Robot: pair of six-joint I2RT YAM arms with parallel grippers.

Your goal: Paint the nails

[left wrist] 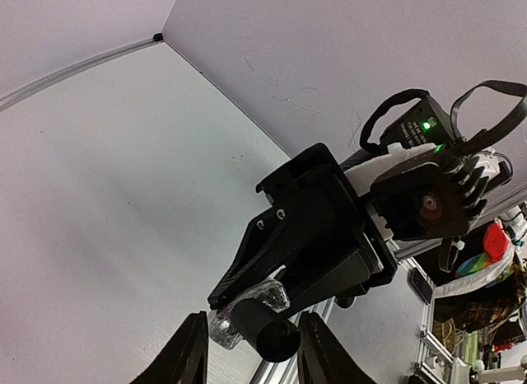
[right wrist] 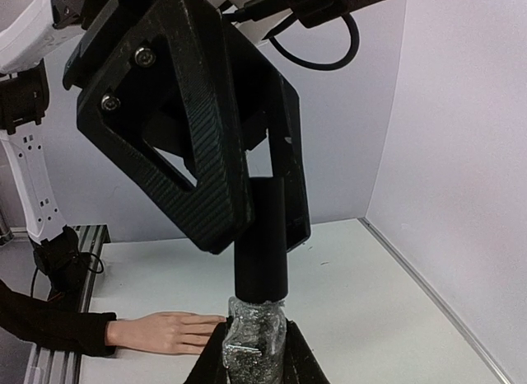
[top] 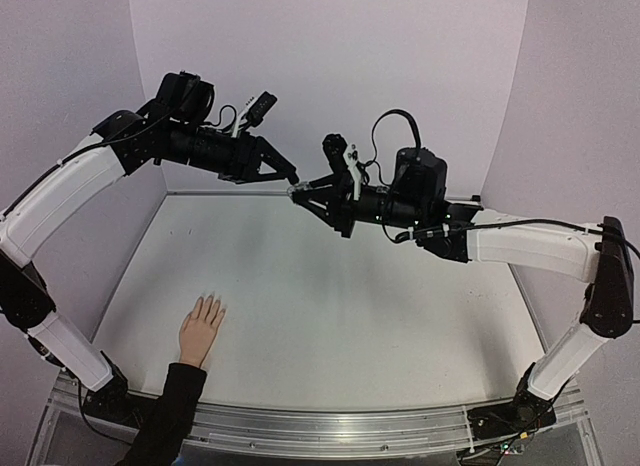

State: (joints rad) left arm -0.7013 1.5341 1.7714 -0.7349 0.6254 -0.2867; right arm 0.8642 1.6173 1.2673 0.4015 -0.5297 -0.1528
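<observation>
In the top view two arms are counted, the left arm [top: 60, 201] and the right arm [top: 530, 246]. Their jaws are brought together high over the far part of the counter [top: 350, 306], at 12 o'clock. One pale hand [top: 200, 331] with one black sleeve [top: 165, 416] is laid flat on the counter at 7 o'clock, well apart from both jaws. Four fingers can be counted; the nails [top: 209, 304] are too small to be made out. The long axis of the hand is directed from 7 o'clock to 1 o'clock, with the fingertips toward 1 o'clock. The counter is white and is closed by pale lilac walls on three sides.

In the left wrist view the left jaws are seen partly open, one on each side of one black cap [left wrist: 276, 334]. Whether the cap is pressed cannot be told.

In the right wrist view one glittery small bottle [right wrist: 251, 347] is clamped by the right jaws, its cap pointed to 12 o'clock. The hand is seen at 8 o'clock, its fingers pointed to 3 o'clock.
</observation>
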